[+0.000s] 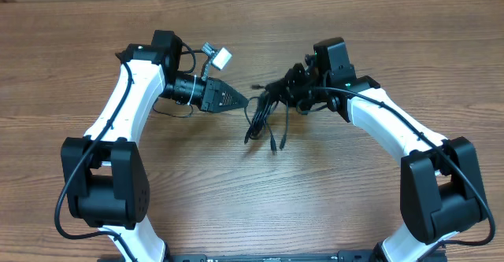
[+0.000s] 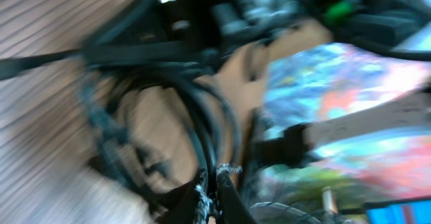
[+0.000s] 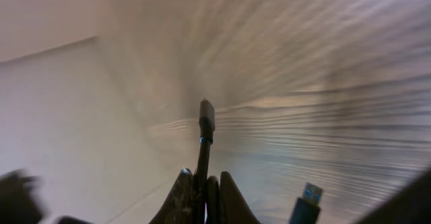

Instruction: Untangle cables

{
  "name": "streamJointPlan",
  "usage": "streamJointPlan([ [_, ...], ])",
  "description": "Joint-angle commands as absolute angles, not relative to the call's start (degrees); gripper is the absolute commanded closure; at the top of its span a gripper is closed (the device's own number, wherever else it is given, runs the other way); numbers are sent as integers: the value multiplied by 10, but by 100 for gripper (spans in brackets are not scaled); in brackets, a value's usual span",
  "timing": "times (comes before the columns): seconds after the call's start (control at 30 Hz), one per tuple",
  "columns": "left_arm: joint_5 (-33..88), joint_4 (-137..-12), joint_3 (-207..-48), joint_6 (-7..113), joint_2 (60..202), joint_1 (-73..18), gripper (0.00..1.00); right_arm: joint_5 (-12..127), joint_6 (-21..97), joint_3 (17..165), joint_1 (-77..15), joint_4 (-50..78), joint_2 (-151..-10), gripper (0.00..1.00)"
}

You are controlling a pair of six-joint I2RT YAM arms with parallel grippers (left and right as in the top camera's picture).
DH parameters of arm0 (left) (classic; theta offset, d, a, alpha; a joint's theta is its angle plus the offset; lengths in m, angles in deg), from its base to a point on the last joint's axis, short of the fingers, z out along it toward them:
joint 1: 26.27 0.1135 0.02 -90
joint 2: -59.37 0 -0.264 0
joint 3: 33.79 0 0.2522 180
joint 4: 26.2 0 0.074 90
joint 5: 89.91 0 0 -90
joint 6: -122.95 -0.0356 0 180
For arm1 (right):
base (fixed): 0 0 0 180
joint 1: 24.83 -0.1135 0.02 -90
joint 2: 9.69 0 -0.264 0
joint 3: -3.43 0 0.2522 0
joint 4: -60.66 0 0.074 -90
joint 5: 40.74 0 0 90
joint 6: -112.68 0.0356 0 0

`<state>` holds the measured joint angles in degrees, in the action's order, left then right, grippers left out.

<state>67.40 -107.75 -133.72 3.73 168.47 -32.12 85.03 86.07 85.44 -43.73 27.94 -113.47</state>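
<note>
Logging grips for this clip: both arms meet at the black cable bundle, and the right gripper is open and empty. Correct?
No: the right gripper is shut on a cable, its plug end poking past the fingertips, as the right wrist view shows. The rest, about the cable bundle, stands.

Cannot count the cables [image 1: 268, 111] from overhead: too small, too bunched. Cannot trace them in the left wrist view either: smeared by motion, backed by an unreadable colourful smear [image 2: 337, 83]. Only the tips of the left gripper [image 2: 214, 180] showing, the rest cut by the picture's bottom edge. In the right wrist view, streaked tabletop [image 3: 323, 83]; blue-tipped plug [image 3: 306, 204] clipped at the bottom edge.
</note>
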Motion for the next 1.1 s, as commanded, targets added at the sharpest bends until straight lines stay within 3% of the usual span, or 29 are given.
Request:
streamJointPlan([
  [0.0,513,-1056,-1334,128,1669,-323,96,797,798,859,-446,250,-1133,96],
  [0.17,351,-1022,-1330,246,1669,-347,95,718,778,859,-474,175,-1133,96],
  [0.3,260,-1016,-1330,315,1669,-367,73,622,772,859,-509,121,-1133,96],
  [0.43,300,-1020,-1329,314,1669,-391,53,578,765,859,-535,101,-1133,96],
  [0.57,344,-1030,-1323,288,1669,-422,41,560,766,859,-549,102,-1133,95],
  [0.93,487,-933,-1207,267,1669,-457,43,537,779,859,-543,108,-1133,90],
  [1.07,499,-881,-1180,267,1669,-458,40,532,779,859,-544,108,-1134,81],
])
